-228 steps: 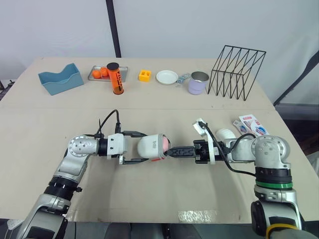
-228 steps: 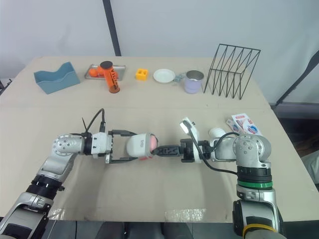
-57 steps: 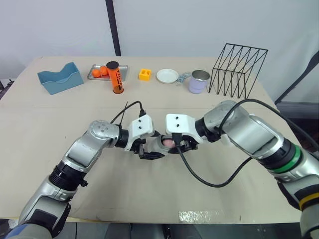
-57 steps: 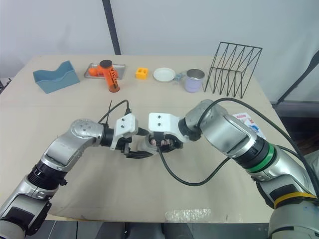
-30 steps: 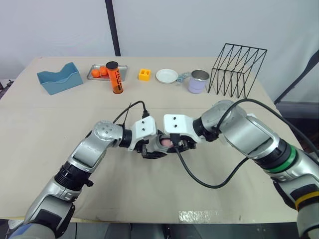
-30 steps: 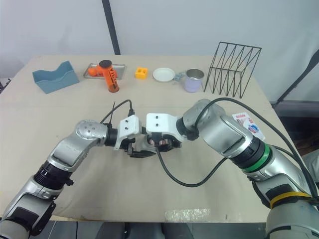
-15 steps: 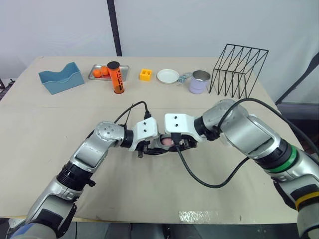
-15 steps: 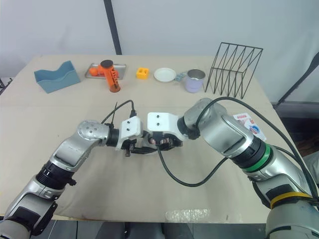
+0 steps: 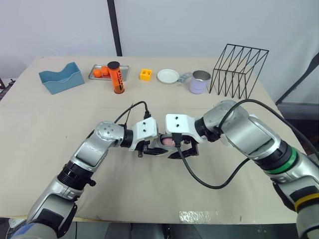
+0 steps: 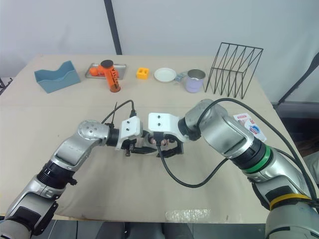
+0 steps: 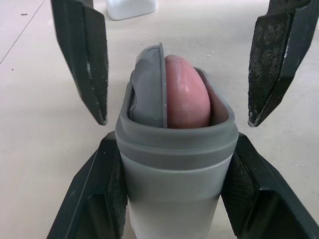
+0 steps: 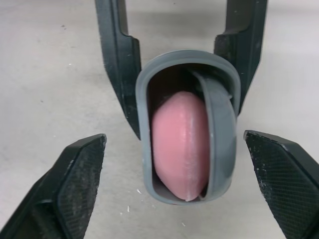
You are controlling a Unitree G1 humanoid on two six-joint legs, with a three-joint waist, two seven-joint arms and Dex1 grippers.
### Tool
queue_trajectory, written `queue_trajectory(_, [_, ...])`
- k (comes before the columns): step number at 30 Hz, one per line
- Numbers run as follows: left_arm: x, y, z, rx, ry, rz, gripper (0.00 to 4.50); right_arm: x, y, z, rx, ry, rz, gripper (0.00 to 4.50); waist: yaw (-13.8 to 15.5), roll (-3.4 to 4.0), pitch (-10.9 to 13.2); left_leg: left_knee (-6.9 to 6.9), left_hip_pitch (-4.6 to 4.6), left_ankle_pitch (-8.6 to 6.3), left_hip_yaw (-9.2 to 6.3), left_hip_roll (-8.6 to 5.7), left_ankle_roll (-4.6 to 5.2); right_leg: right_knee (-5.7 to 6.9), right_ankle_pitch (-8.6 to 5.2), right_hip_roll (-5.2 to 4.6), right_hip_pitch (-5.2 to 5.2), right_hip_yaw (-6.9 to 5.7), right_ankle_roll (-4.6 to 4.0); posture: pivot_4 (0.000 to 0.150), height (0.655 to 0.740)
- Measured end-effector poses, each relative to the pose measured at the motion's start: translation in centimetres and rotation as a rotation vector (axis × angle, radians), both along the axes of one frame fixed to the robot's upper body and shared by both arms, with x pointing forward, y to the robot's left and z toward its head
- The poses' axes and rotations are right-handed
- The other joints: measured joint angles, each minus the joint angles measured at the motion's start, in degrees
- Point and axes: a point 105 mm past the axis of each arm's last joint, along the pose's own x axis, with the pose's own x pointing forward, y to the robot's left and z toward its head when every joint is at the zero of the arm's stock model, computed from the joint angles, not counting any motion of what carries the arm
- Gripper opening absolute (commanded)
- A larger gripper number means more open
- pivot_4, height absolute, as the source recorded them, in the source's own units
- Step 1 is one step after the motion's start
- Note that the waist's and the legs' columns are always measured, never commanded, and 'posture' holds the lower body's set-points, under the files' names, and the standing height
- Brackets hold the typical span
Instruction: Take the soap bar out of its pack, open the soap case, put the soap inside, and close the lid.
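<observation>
Left fingers (image 11: 94,194), pressed against the two flanks of the grey translucent oval soap case (image 11: 177,149), pinch it; the left gripper (image 11: 177,172) holds the case tilted, mouth mostly up, just above the desk (image 9: 149,199). Right fingers (image 12: 79,179), spread wide, stand either side of the case mouth and touch nothing; the right gripper (image 12: 174,137) faces the opening head-on.

Contents: the pink rounded soap bar (image 11: 187,94) sits in the case, its end bulging past the rim. A grey flap (image 11: 149,84) stands edge-on beside it inside the mouth; whether this is the lid cannot be told.

Hazards, as judged: the lid step looks unfinished. With the mouth facing up at a tilt and the soap proud of the rim, any downward tilt may let the bar slide out. A flap wedged beside the bar may block closing; a hard push from the right may drive the case back through the left grip.

Periphery: printed soap pack (image 10: 244,122) on the right; metal tray (image 9: 94,75) holding small orange items; blue plastic bin (image 9: 61,79); lilac cup (image 9: 199,82).
</observation>
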Motion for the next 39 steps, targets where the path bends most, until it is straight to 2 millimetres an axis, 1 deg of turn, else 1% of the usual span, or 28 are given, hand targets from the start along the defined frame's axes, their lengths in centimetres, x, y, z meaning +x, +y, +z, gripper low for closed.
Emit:
queue_trajectory(5, [0.1,0.3,0.2,-0.027,0.008,-0.014,1.92,0.1,-0.8,-0.3,0.065,0.062,-0.042,4.44,0.0,0.00,0.0,0.00,0.00,0.00,-0.01,0.00,0.00,0.00,0.00,0.00,0.00,-0.01,0.00,0.150,0.7400])
queue_trajectory(7, [-0.1,0.6,0.7,-0.067,0.004,-0.030,1.92,0.2,-1.5,-0.7,0.115,0.110,-0.077,4.44,0.0,0.00,0.0,-0.01,0.00,0.00,0.02,0.00,0.00,-0.01,0.00,-0.01,0.00,-0.01,0.00,0.150,0.7400])
queue_trajectory(9, [-0.4,1.1,0.9,-0.111,0.016,-0.047,1.92,0.5,-2.1,-0.7,0.197,0.140,-0.115,4.44,0.0,0.00,0.0,0.00,0.00,0.00,0.02,0.02,0.00,0.00,0.00,0.00,0.00,-0.01,-0.01,0.150,0.7400])
queue_trajectory(11, [-0.9,1.8,1.1,-0.174,0.045,-0.057,1.92,0.9,-3.1,-0.8,0.277,0.148,-0.142,4.44,0.0,0.00,0.0,-0.01,0.01,0.00,0.03,0.01,0.00,-0.01,0.00,-0.01,0.01,-0.01,-0.01,0.150,0.7400])
queue_trajectory(12, [-1.1,2.2,1.1,-0.207,0.057,-0.054,1.92,1.1,-3.9,-1.2,0.304,0.155,-0.167,4.44,0.0,0.00,0.0,-0.01,0.01,0.00,0.03,0.01,0.01,-0.01,0.00,-0.01,0.01,-0.01,-0.01,0.150,0.7400])
queue_trajectory(14, [-1.3,2.9,1.1,-0.240,0.069,-0.045,1.92,1.2,-4.9,-1.5,0.353,0.157,-0.197,4.44,0.0,0.00,0.0,0.00,0.01,0.00,0.02,0.01,0.00,0.00,0.01,0.00,0.02,-0.01,-0.01,0.150,0.7400])
queue_trajectory(15, [-1.4,3.4,1.2,-0.268,0.061,-0.032,1.92,0.9,-5.5,-1.5,0.408,0.157,-0.205,4.44,0.0,0.00,0.0,0.00,0.01,0.01,0.03,0.01,0.02,0.01,0.00,0.00,0.02,0.00,-0.01,0.150,0.7400])
queue_trajectory(18, [-1.6,3.8,1.1,-0.306,0.049,-0.017,1.92,0.2,-6.2,-1.0,0.502,0.160,-0.195,4.44,0.0,0.00,0.0,0.00,0.03,0.01,0.02,0.01,0.02,-0.01,0.00,0.00,0.08,-0.01,-0.01,0.150,0.7400])
queue_trajectory(22, [-2.0,4.1,0.5,-0.340,0.046,0.005,1.92,-0.8,-6.9,-0.8,0.628,0.135,-0.179,4.44,0.0,-0.01,0.0,0.00,0.14,0.02,0.02,0.01,0.02,-0.02,0.00,0.01,0.20,0.00,-0.01,0.150,0.7400])
queue_trajectory(23, [-2.1,4.1,0.4,-0.353,0.037,0.008,1.92,-1.2,-7.0,-0.9,0.672,0.125,-0.171,4.44,0.0,-0.01,0.0,-0.02,0.28,0.01,0.01,0.01,0.04,-0.08,0.00,0.01,0.38,-0.01,0.01,0.150,0.7400])
queue_trajectory(24, [-2.1,4.3,0.1,-0.365,0.023,0.018,1.92,-1.8,-7.4,-1.5,0.722,0.109,-0.163,4.44,0.0,-0.01,0.0,-0.03,0.38,0.00,0.01,0.01,0.05,-0.11,-0.01,0.02,0.48,0.00,0.01,0.150,0.7400])
queue_trajectory(27, [-1.9,4.9,-0.7,-0.367,0.018,0.049,1.92,-2.6,-8.1,-2.6,0.759,0.069,-0.157,4.44,0.0,0.00,0.0,-0.02,0.44,0.00,0.02,0.01,0.04,-0.10,-0.01,0.04,0.54,0.01,0.01,0.150,0.7400])
queue_trajectory(31, [-1.8,5.3,-0.9,-0.368,0.014,0.056,1.92,-3.0,-9.2,-3.5,0.795,0.022,-0.172,4.44,0.0,0.00,0.0,-0.02,0.46,0.01,0.02,0.02,0.03,-0.09,-0.01,0.05,0.55,0.03,0.01,0.150,0.7400])
queue_trajectory(35, [-2.2,5.3,-0.9,-0.369,0.031,0.022,1.92,-3.0,-9.3,-3.3,0.825,-0.027,-0.171,4.44,0.0,0.00,0.0,-0.03,0.46,0.01,0.02,0.02,0.03,-0.09,-0.01,0.07,0.55,0.04,0.01,0.150,0.7400])
queue_trajectory(37, [-2.4,5.3,-1.0,-0.375,0.061,0.007,1.92,-2.9,-9.7,-3.1,0.842,-0.056,-0.184,4.44,0.0,0.00,0.0,-0.03,0.46,0.01,0.02,0.02,0.03,-0.09,-0.01,0.06,0.57,0.03,0.02,0.150,0.7400])
queue_trajectory(39, [-2.5,5.5,-1.0,-0.375,0.089,-0.003,1.92,-3.1,-9.8,-3.2,0.855,-0.060,-0.190,4.44,0.0,0.00,0.0,-0.03,0.46,0.01,0.01,0.02,0.03,-0.09,-0.01,0.07,0.58,0.03,0.02,0.150,0.7400])
